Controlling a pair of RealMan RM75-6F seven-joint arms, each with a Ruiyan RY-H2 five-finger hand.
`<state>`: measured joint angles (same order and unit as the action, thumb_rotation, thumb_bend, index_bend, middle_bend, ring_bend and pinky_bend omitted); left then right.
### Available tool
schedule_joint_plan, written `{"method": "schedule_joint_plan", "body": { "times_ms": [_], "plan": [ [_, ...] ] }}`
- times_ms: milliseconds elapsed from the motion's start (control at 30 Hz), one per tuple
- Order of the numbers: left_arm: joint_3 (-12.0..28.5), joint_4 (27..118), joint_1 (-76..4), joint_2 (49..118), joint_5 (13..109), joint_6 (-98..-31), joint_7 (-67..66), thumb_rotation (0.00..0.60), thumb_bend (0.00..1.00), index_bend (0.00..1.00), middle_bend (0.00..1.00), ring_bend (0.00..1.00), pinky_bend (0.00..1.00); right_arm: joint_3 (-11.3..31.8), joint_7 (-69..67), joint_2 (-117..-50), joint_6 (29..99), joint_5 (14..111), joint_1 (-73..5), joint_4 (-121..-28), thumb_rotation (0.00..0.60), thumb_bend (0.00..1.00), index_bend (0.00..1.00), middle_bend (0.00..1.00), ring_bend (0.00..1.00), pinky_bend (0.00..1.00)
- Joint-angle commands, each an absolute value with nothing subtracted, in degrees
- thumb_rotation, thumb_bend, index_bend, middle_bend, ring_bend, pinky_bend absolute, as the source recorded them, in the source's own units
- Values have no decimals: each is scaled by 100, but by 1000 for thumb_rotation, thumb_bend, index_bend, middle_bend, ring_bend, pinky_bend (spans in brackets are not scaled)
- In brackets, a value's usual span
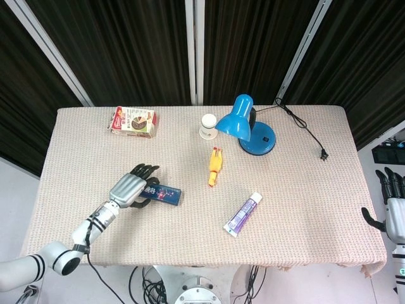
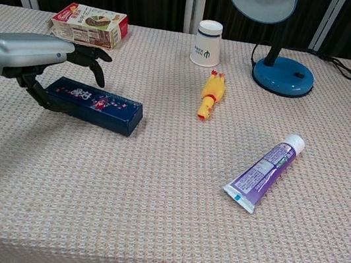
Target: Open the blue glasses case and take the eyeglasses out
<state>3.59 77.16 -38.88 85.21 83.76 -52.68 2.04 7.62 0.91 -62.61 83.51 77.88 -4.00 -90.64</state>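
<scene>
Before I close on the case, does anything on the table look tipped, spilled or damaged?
Only the blue desk lamp's black cord lies unplugged, its plug loose on the woven tablecloth. Nothing is spilled or visibly damaged.

A rectangular table [image 1: 316, 190], covered with a beige waffle-weave cloth [image 2: 148, 220], stands before a backdrop of black pleated curtains [image 1: 133, 44] divided by white vertical and slanted frame bars [image 1: 195, 44]. Pale grey floor [image 1: 16, 190] shows at the left of the table, and a tangle of black cables [image 1: 152, 288] hangs beneath its front edge. Lighting is even, with soft shadows.
</scene>
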Motion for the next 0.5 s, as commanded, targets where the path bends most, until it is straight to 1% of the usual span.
{"method": "schedule_joint_plan", "body": {
  "times_ms": [33, 267, 500],
  "plan": [
    [359, 7703, -3901, 8534, 8366, -5267, 219, 600, 328, 290, 22, 0, 0, 764, 95, -6261, 8341, 7782, -405, -9068, 600, 210, 0, 0, 0, 0],
    [348, 7682, -3936, 8546, 8366, -5278, 258, 600, 340, 308, 22, 0, 0, 755, 103, -6290, 8303, 7770, -417, -9035, 600, 210, 0, 0, 0, 0],
    [315, 7673, -3966, 8547, 8348, -5226, 348, 600, 373, 335, 22, 0, 0, 749, 116, -6301, 8275, 7758, -425, -9025, 600, 211, 0, 0, 0, 0]
  ]
}}
